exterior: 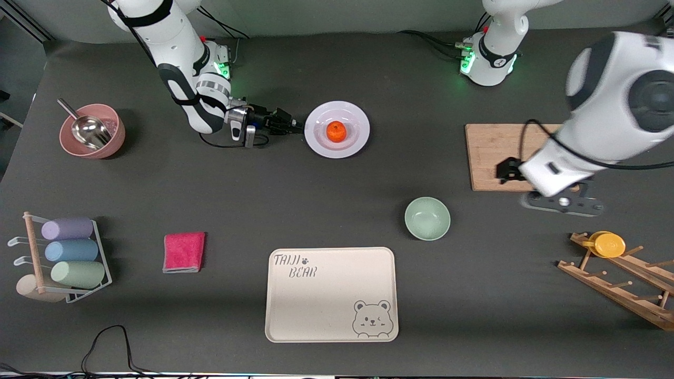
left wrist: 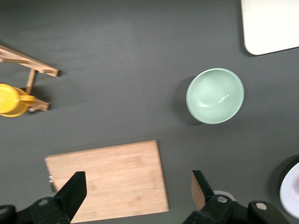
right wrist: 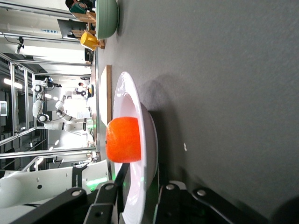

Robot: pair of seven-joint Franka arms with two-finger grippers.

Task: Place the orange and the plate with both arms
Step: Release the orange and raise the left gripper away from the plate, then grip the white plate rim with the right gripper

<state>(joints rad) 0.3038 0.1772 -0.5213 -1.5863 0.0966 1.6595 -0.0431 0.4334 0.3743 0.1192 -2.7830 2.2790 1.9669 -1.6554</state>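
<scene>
From the front I see the orange (exterior: pixel 336 131) already on the plate (exterior: pixel 337 129), right gripper (exterior: pixel 295 126) part open at the plate's rim; placing remains. Left wrist: left gripper (left wrist: pixel 138 191) spread wide, empty, over the cutting board (left wrist: pixel 112 179). Right wrist shows the fingers still apart around the rim

Small round bright-orange fruit (exterior: pixel 336 131) sits on the round glossy white plate (exterior: pixel 337 149). Nearer the camera than the plate: pale-green bowl (exterior: pixel 427 218); beige rectangular tray (exterior: pixel 330 295) with grey bear print and lettering; magenta folded cloth (exterior: pixel 184 252). Table surface (exterior: pixel 337 200) dark grey throughout.
</scene>
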